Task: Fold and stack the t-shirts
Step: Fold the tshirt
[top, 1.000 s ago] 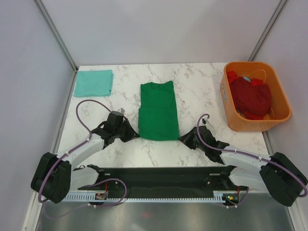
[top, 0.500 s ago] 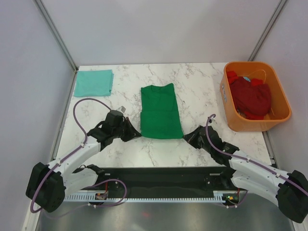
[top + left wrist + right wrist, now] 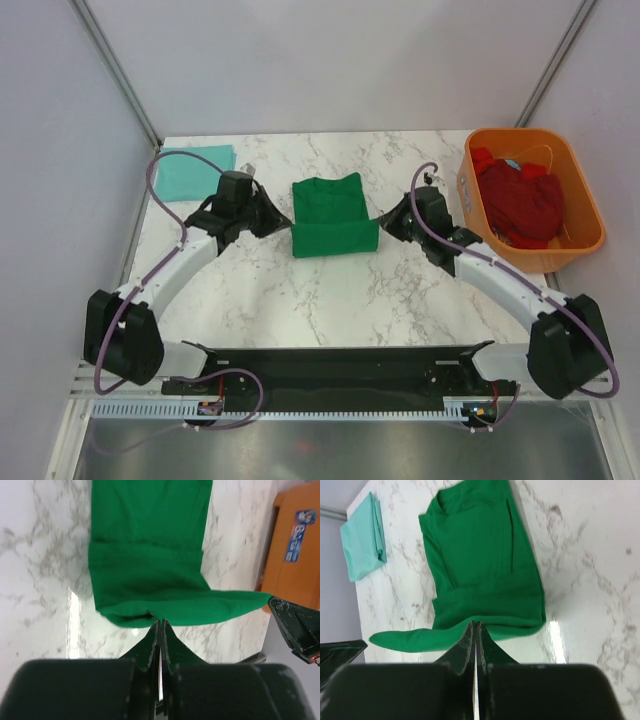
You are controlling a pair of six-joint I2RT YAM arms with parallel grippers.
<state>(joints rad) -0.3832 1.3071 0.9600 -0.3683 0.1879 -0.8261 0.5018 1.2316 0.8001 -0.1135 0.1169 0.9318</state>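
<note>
Left hand (image 3: 159, 624) and right hand (image 3: 475, 625) pinch the half-folded green t-shirt (image 3: 335, 215).

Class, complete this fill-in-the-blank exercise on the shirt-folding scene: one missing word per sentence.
1. The left gripper and the right gripper are both ___ on the near edge of the green t-shirt.
2. The folded pale teal t-shirt lies at the far ___ corner of the table.
3. The dark red t-shirts sit inside the ___ tub.

Missing words: shut; left; orange.
</note>
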